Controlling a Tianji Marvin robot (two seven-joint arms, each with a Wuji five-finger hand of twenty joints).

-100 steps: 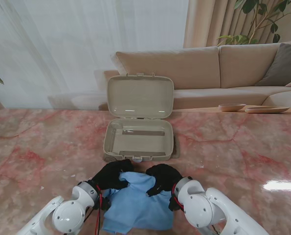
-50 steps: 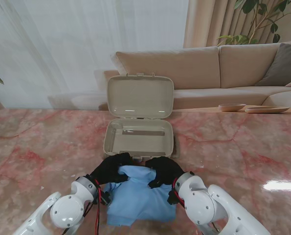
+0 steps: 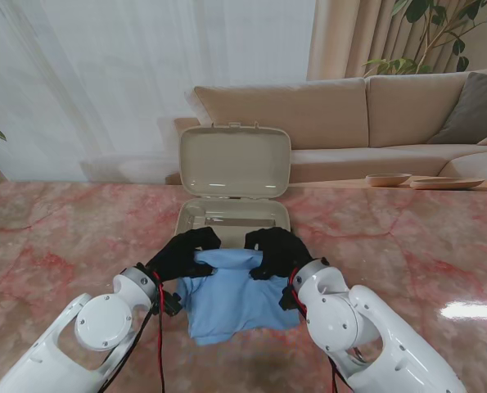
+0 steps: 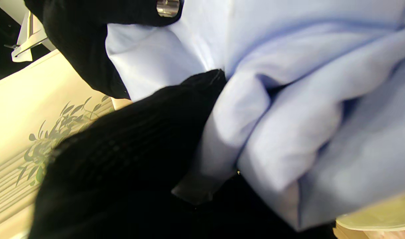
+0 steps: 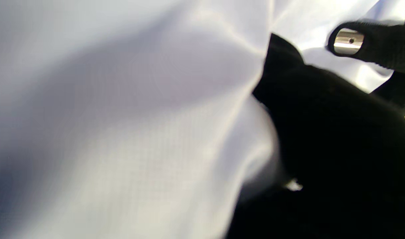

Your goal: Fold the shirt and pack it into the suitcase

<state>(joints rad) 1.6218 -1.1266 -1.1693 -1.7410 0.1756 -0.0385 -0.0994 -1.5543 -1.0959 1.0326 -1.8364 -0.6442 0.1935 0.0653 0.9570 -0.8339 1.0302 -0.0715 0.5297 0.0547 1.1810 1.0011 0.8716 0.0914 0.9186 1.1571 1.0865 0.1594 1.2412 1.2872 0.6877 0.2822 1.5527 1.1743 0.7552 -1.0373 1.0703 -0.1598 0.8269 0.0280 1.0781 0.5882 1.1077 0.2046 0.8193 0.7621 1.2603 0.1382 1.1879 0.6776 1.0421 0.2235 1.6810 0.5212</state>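
Both white arms rise from the near corners and angle inward, wrists close together. The left hand point(image 3: 183, 253), in a black glove, has its fingers curled closed over the far left edge of the shirt point(image 3: 231, 299). The right hand point(image 3: 274, 250), also gloved, clamps the far right edge likewise. The two hands sit level, near each other, palms turned down.
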